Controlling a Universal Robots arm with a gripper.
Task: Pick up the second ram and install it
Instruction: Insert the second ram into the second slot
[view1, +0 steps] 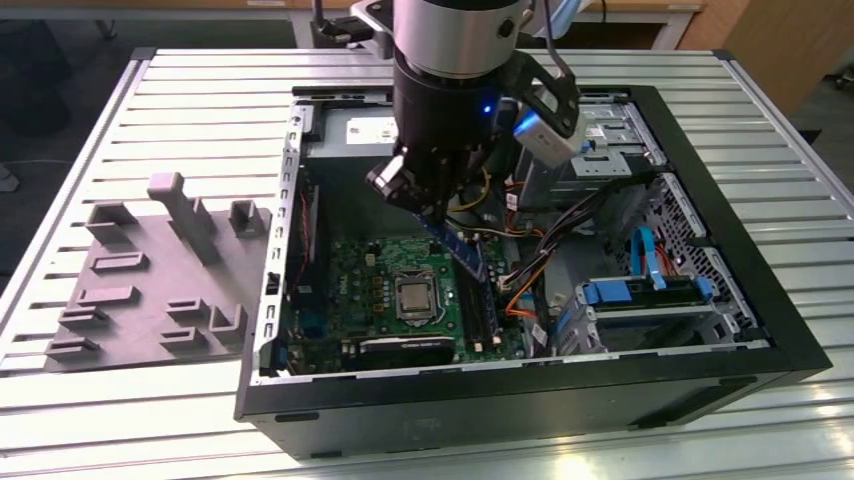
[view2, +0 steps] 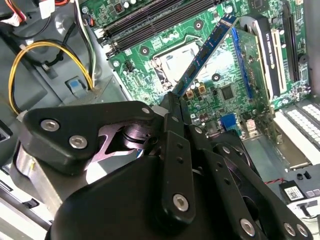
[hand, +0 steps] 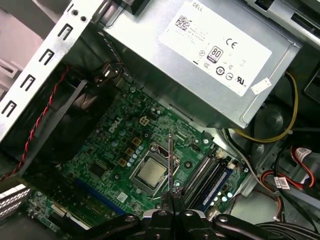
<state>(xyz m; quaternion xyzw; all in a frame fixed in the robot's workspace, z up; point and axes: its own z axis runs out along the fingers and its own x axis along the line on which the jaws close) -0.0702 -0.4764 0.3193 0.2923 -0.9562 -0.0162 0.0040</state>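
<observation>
A Universal Robots arm's gripper (view1: 430, 208) hangs inside an open desktop computer case (view1: 747, 330) on a slatted metal table (view1: 160, 420), its two fingers pinched shut on one end of the second ram (view1: 461, 250). In the exterior view the memory stick slants away from the fingers toward five o'clock, and its free end points down at the motherboard (view1: 360, 275) near the long black memory slots (view1: 483, 310), which sit at about three o'clock from the processor socket (view1: 416, 297).

The second wrist view shows the stick (view2: 205, 55) as a blue-green strip of small chips running out from the closed gripper (view2: 176, 100), held at an angle above the board rather than parallel to the memory slots (view2: 150, 20). In the first wrist view the stick (hand: 170, 160) appears edge-on as a thin line rising from the gripper (hand: 172, 197), over the board between the processor socket (hand: 149, 172) and the memory slots (hand: 207, 177), with the grey power supply (hand: 200, 60) beyond.

On this evidence the pick-up is done. The stick is off its rest and in the gripper inside the case. The install is not done, because the stick sits tilted and unseated, in no slot. Whether its free end touches the board cannot be told, nor whether another stick already fills a neighbouring slot. The grey fixture block (view1: 147, 275) lies on the table at nine o'clock from the case, well apart from the gripper.
</observation>
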